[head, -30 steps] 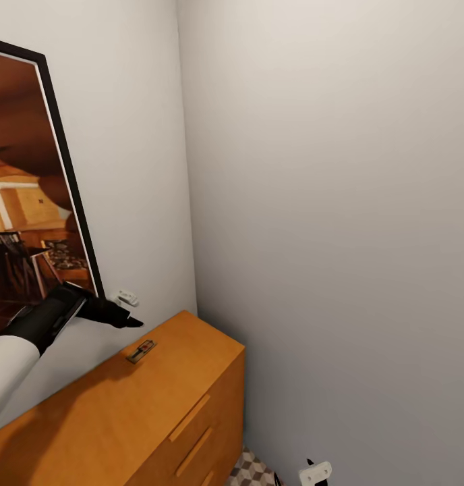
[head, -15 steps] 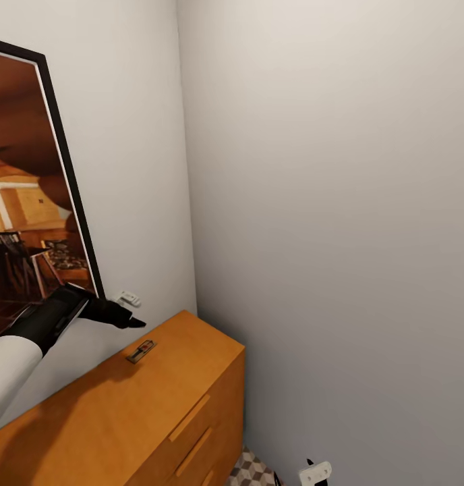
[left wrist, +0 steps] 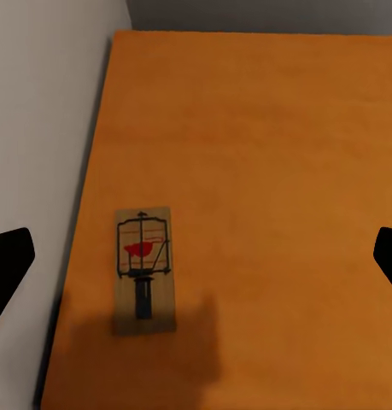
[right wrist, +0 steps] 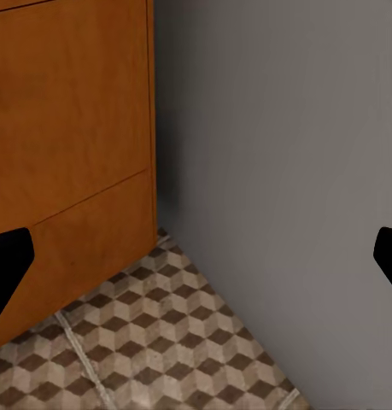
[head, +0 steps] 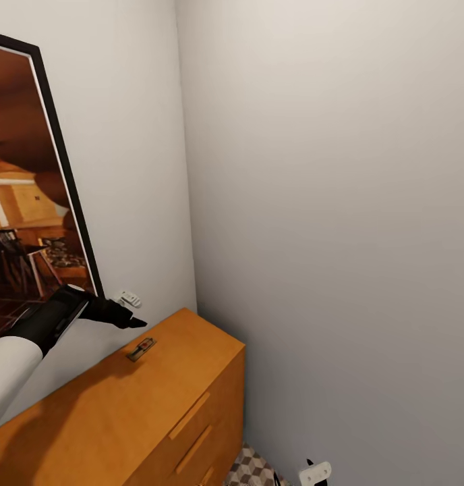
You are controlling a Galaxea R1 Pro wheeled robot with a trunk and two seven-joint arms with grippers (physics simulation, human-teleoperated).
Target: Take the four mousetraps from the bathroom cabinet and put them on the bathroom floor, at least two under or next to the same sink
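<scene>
Orange wood makes up the cabinet (head: 144,412), which fills the lower left of the head view, its drawer fronts shut and fitted with slim bar handles; what the drawers hold cannot be seen. On its top surface, near the back edge by the wall, lies one mousetrap (head: 141,349), below and just ahead of the left gripper (head: 127,320). In the left wrist view the mousetrap (left wrist: 143,269) is a flat tan board with dark wire parts and a red patch, lying flat on the wood, apart from the left gripper (left wrist: 196,256), whose fingers stand wide apart at the frame's sides and hold nothing. The right gripper (right wrist: 196,256) is likewise spread and empty, facing the cabinet's side and the cube-patterned bathroom floor (right wrist: 161,342).
</scene>
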